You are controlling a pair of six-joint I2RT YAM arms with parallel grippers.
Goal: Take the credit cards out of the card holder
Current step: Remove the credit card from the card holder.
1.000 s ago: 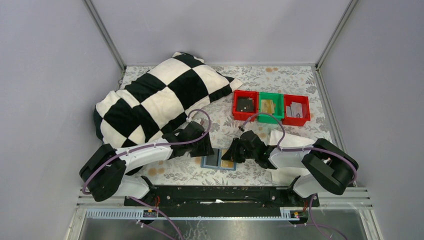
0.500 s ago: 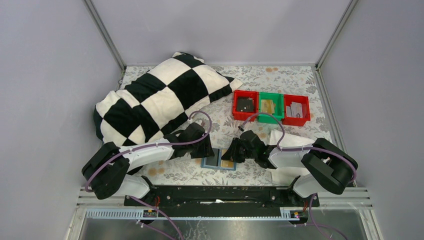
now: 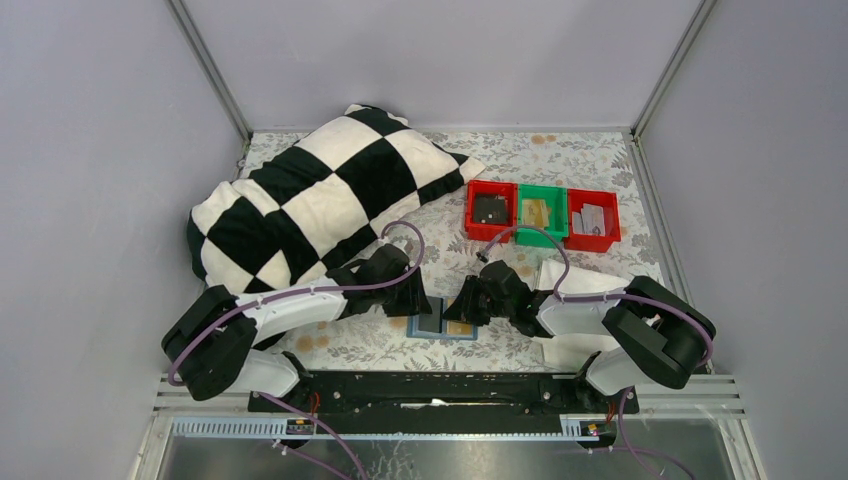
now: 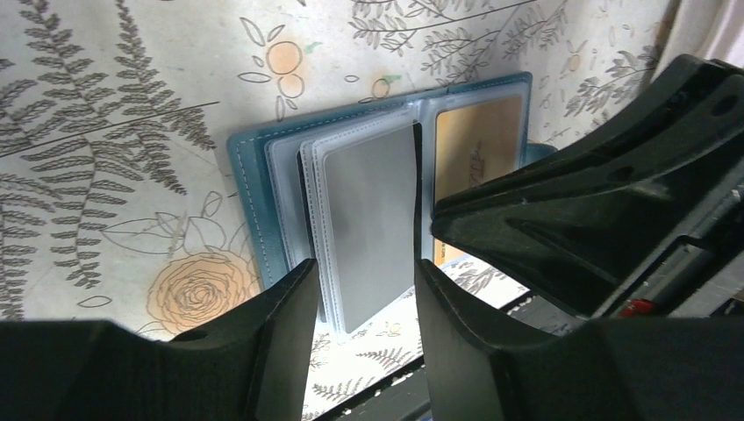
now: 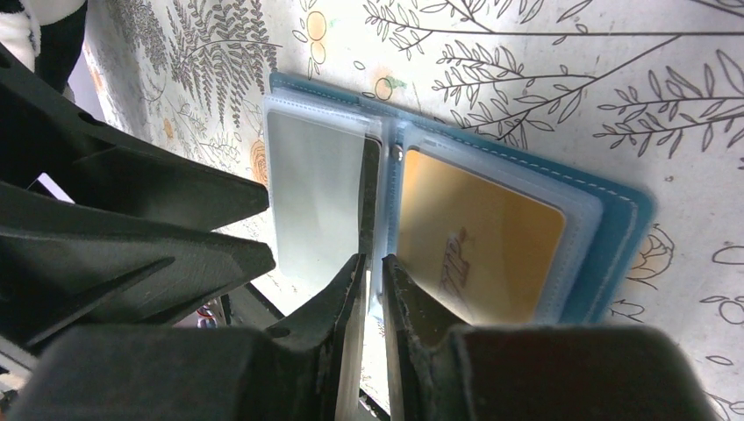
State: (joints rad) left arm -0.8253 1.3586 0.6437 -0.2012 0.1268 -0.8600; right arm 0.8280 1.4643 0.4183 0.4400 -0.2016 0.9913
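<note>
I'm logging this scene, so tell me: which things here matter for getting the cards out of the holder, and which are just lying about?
Job: card holder, gold card, grey card.
Lying about: pillow, three bins.

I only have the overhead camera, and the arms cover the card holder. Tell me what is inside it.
Observer: The card holder lies open on the cloth. It has clear sleeves, with a grey card in one on one side and a gold card in one on the other.
Operator: Report the left fingers.
Observer: The left fingers stand apart, one on either side of the grey card's near end. I cannot tell whether they touch its sleeve.
</note>
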